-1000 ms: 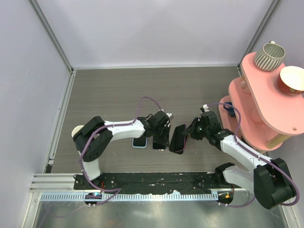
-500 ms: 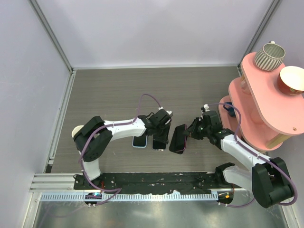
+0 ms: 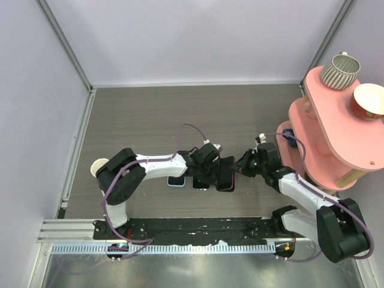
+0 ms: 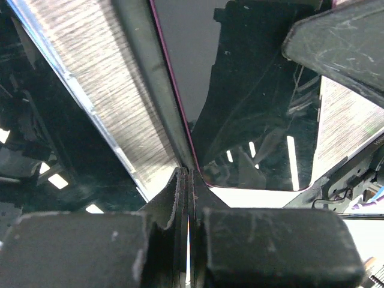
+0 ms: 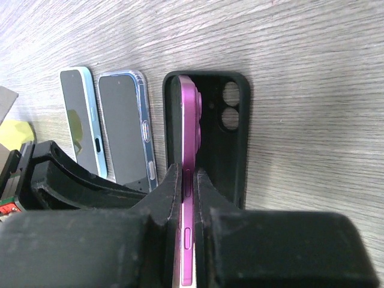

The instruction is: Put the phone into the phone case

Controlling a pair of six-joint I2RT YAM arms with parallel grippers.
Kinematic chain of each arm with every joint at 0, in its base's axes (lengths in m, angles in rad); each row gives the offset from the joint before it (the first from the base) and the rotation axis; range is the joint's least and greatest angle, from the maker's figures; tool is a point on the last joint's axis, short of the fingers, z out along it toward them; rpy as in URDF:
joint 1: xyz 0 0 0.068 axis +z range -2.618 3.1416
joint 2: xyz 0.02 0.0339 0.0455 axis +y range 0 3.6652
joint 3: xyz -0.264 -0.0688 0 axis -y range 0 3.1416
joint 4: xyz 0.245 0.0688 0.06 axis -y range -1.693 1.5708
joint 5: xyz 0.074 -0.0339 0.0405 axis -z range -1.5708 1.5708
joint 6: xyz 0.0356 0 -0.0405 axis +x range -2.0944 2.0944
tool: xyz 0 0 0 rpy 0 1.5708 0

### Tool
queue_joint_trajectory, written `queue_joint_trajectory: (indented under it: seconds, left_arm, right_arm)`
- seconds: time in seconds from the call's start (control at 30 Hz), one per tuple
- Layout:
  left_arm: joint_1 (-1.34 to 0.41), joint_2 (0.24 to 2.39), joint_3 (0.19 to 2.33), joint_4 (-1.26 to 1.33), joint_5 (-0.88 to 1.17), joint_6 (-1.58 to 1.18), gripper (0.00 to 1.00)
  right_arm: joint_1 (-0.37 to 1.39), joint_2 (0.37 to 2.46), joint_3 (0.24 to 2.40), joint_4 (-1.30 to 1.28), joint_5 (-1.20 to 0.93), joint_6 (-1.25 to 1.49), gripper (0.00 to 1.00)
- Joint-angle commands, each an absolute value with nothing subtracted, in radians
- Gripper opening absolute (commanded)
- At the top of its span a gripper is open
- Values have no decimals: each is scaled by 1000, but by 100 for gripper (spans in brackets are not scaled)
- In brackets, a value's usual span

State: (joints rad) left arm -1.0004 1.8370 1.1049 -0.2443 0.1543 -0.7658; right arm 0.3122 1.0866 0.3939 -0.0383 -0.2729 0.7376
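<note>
**Magenta phone on edge**

The right gripper [image 5: 188,174] is pinching a magenta phone [image 5: 187,120] beside a black case [image 5: 233,150]. The left gripper [image 4: 189,180], pressed together, is at its rim. The phone [image 5: 123,126] is tilted up, with one long edge at the phone case [image 5: 146,135]. The black case is sitting straighter than before.

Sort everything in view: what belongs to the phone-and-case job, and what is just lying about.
In the job: magenta phone, gripped by the right tool; black case, touching it; left tool, shut, at the phone's edge.
Lying about: light-blue phone; phone in clear case; pink shelf; striped cup; bowl.
</note>
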Motion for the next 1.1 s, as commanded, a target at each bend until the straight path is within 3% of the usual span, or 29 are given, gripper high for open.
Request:
queue_joint_trajectory:
  seconds: [0.0,0.53,1.07]
  left_arm:
    - [-1038,1861,1083,-179,187,-818,0]
    - [-939,1827,1216,-370,46,-741,0]
    - [-904,2029,1405,-472,11,-723,0]
  right_arm:
    - [310,1108,356,-25,-225,730,1]
    - [304,1146,388,-60,-276,612,1]
    - [304,1195,393,-41,-305,597,1]
